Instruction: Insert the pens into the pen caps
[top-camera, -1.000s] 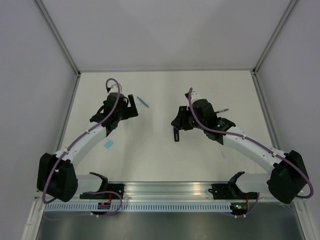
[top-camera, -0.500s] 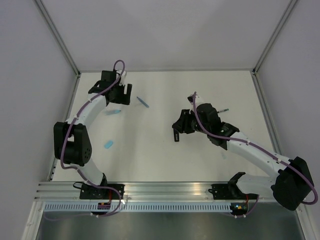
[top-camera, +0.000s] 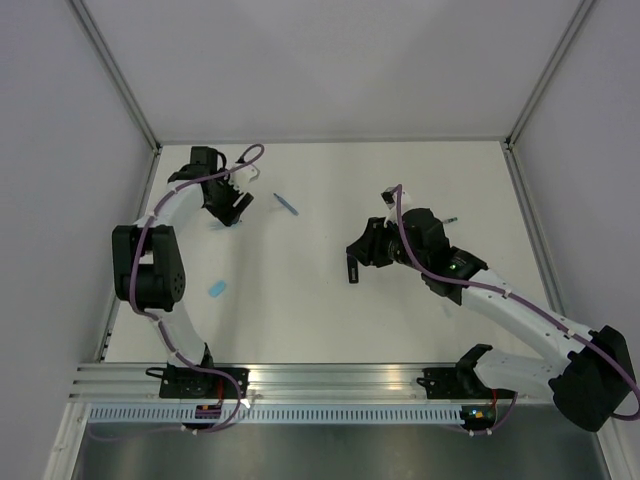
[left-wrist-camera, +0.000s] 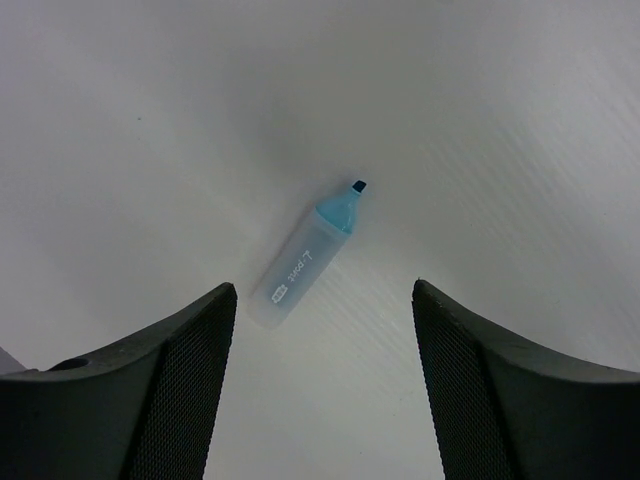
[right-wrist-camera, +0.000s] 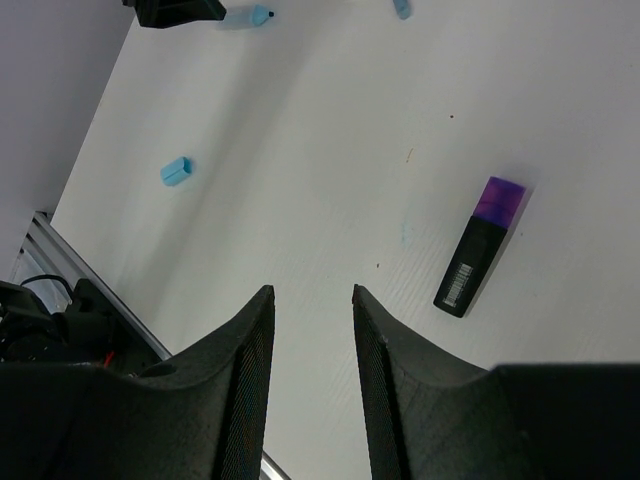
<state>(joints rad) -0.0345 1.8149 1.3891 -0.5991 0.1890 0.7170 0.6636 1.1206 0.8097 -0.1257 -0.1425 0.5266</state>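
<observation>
Hovering my left pincer (left-wrist-camera: 322, 288), wide and empty, over the light blue marker (left-wrist-camera: 303, 262), far-left corner of the table (top-camera: 330, 320). Next: descend, grip barrel.

The left arm (top-camera: 170, 206) and right arm (top-camera: 520, 311) have white links and black joint housings, each trailed by a purple cable (top-camera: 399, 205). The end effector fingers (left-wrist-camera: 165, 395) are black with a fine mesh texture.

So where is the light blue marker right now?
In the left wrist view the light blue marker lies flat on the table's far left, right below the open left gripper, with nothing touching it.
</observation>
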